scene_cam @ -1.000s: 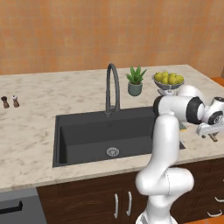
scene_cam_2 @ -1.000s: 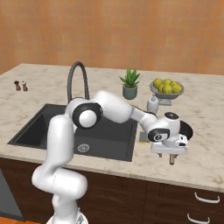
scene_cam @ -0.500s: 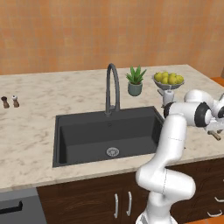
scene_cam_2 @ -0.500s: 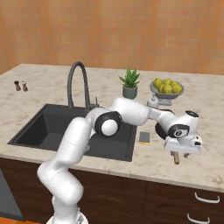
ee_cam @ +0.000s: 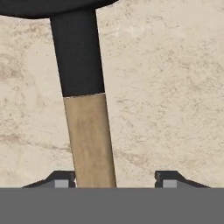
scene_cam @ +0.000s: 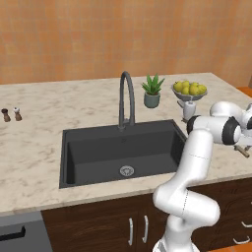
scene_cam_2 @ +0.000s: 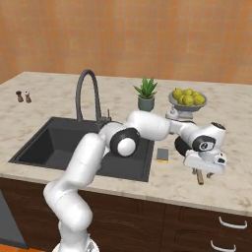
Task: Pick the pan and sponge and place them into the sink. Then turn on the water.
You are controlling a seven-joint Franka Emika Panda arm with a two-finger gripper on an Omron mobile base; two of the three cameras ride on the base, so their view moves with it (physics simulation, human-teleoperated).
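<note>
Now down at the pan's wooden handle [ee_cam: 89, 140], with the gripper [ee_cam: 116, 177] low over it on the marble counter [ee_cam: 166, 87]. Fingers [ee_cam: 168, 179] parted, one tip touching or just beside the handle's left edge, the other well clear to the right; nothing clamped yet. Off centre, then: better to shift so the handle lies midway between the tips before closing, or the squeeze will likely push it sideways. Best gripped near the black neck [ee_cam: 76, 48] in the upper left of the hand view, closer to the pan's weight, to limit sagging on the lift. Worth keeping the lift level and clearing the sink's rim before swinging across.

Pan [ee_cam: 48, 6] itself barely showing as a black rim along the top edge of the hand view; in the right base view mostly hidden behind the hand, just its black left side showing left of the hand and the handle end [scene_cam_2: 199, 177] poking out below. Sponge [scene_cam_2: 163, 155] on the counter just right of the sink [scene_cam_2: 34, 142], centre of that view. Sink holding neither item, faucet [scene_cam: 125, 98] dry.

Arm stretched far to the right, forearm roughly level, wrist bent, hand pointing down at the counter's front edge.
</note>
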